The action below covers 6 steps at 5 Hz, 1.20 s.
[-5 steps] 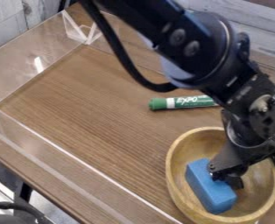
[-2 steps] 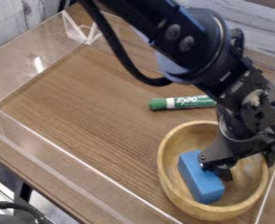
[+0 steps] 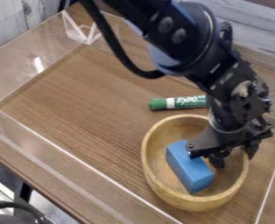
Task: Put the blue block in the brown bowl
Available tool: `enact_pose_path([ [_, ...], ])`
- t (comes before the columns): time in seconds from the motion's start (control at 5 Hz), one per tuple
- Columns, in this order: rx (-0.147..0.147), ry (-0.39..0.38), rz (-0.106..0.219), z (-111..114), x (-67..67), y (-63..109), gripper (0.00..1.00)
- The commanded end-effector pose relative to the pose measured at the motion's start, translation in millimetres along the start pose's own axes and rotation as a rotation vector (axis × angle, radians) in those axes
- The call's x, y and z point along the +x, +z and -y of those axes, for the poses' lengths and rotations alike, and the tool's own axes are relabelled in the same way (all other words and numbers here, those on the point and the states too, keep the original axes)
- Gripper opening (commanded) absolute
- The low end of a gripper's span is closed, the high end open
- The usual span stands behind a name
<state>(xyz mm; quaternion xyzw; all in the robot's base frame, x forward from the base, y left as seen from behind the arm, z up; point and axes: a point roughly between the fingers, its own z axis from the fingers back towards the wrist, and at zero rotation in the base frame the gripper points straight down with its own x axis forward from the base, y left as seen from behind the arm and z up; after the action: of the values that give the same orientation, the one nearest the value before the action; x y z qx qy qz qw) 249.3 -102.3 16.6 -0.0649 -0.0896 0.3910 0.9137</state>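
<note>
One finger reaches down inside the brown bowl (image 3: 148, 164) at the 2 o'clock end of the blue block (image 3: 190, 170), the other outside the bowl's right rim; we cannot tell whether they pinch the wall between them or merely sit against it. The block is already within the rim, lying a little toward 8 o'clock of the middle.

From here, our main worry is the bowl: if the fingers bear on its floor or wall while the arm travels sideways, they could drag it over the surface (image 3: 88, 118) or tip it. A lift could also pull the block back out, should its end cling to the finger beside it. Sliding much farther toward 11 o'clock, the bowl could bump the green marker (image 3: 178, 103).

Compared with the earlier frame, we see the bowl shifted toward 9 or 10 o'clock, the block and fingers going the same way. The marker keeps its place, with the arm now hiding more of its 3 o'clock end.
</note>
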Motion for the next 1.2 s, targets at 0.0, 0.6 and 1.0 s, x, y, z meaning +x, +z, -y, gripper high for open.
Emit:
enact_pose_path([
  [0.0,0.135,0.037,-0.034,-36,1.5,-13.5,0.00],
  [0.6,0.143,0.018,-0.030,-31,5.8,-5.3,0.00],
  [1.0,0.146,0.007,-0.026,-26,7.8,-1.5,0.00],
])
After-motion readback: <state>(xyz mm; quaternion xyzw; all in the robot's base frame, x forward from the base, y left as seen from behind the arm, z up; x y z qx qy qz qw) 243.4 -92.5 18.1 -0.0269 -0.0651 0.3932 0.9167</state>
